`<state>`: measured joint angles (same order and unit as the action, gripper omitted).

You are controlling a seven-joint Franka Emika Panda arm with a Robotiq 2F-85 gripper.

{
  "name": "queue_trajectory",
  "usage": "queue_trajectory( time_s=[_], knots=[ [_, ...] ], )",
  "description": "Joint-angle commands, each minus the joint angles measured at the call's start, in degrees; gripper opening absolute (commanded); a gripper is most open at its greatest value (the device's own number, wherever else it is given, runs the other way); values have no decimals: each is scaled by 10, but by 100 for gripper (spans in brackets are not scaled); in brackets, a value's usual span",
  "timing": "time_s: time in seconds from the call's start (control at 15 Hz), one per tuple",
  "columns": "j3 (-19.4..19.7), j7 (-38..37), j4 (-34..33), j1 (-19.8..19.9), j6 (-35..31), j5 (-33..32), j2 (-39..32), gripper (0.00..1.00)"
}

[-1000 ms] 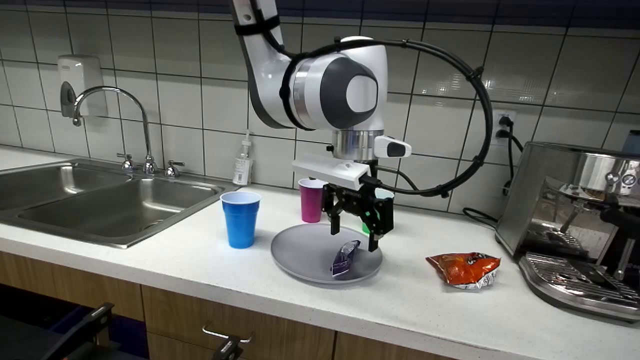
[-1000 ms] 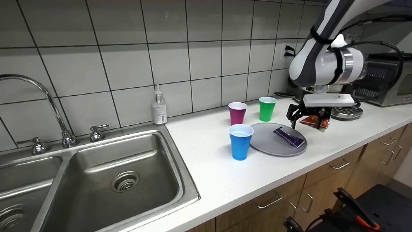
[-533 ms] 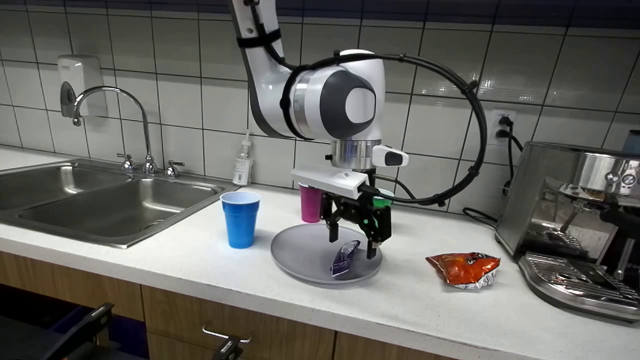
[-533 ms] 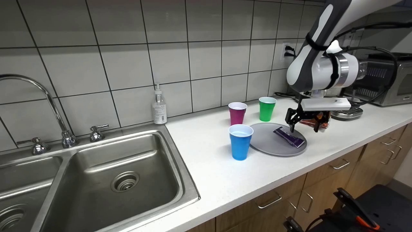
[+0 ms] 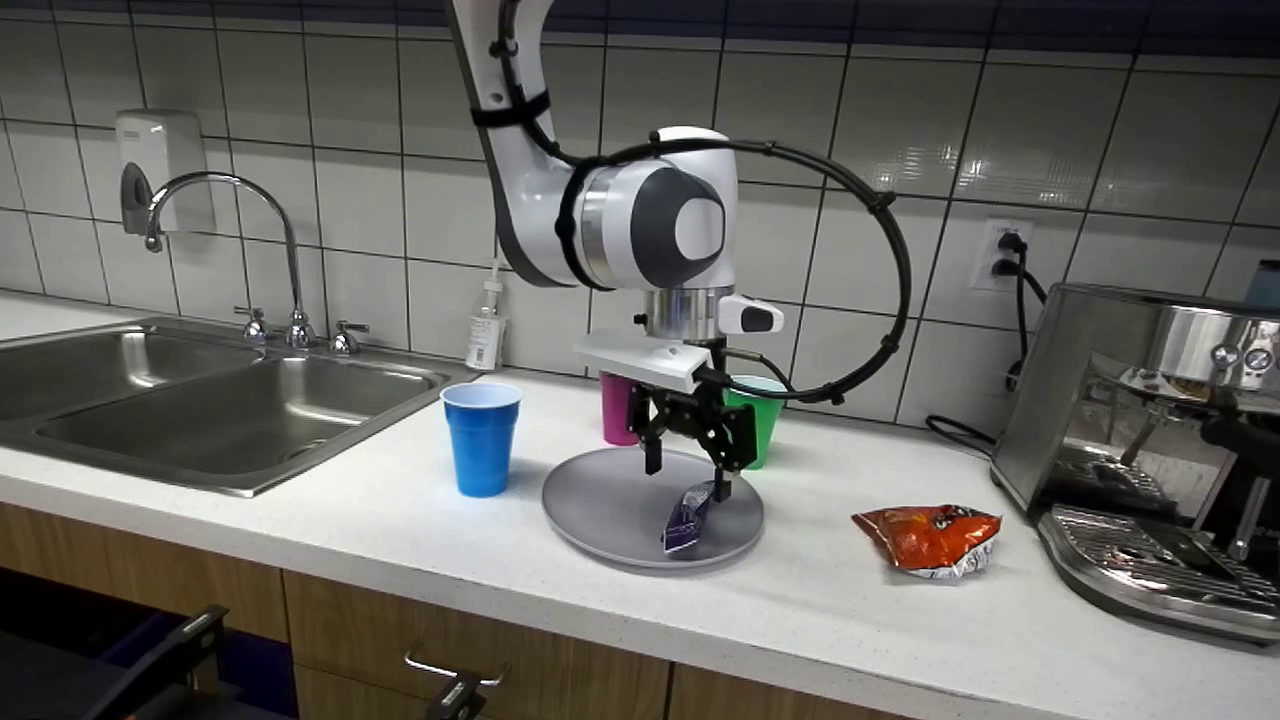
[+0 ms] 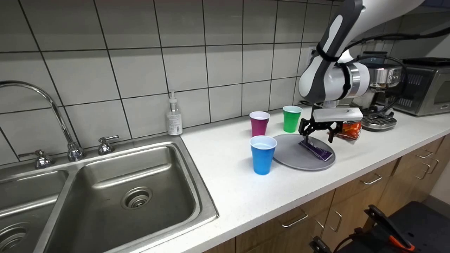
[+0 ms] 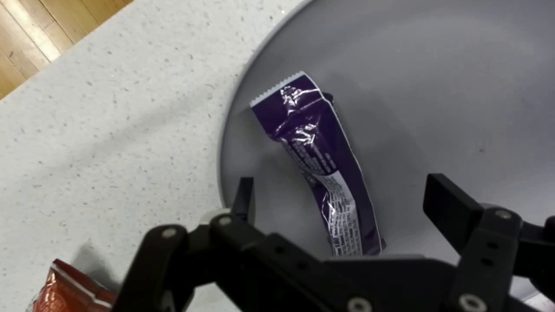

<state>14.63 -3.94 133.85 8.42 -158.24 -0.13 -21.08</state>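
My claw [image 7: 339, 188]'s spread (nothing in it), purple packet [image 7: 318, 156] below, between the fingers [image 7: 448, 208], long axis roughly crosswise to them.

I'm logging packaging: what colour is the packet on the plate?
The packet is dark purple with a pale printed panel, best seen in the wrist view.

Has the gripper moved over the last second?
Yes: in both exterior views, the gripper has shifted left across the picture, closer to the blue cup, which stands where it did.
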Motion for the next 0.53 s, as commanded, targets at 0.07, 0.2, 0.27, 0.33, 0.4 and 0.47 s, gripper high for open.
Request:
queue_trajectory(
  time_s=[0.07, 0.2, 0.27, 0.33, 0.4, 0.47],
  knots=[
    [1, -22, -34, -2, 9, -7, -28, 100],
    [1, -22, -39, -1, 8, -7, -35, 100],
    [1, -21, -40, -1, 9, -7, -38, 100],
    [1, -21, -42, -1, 9, -6, -40, 100],
    [1, -20, -43, -1, 9, -6, -42, 100],
    [1, -20, -45, -1, 9, -6, -44, 100]
  ],
)
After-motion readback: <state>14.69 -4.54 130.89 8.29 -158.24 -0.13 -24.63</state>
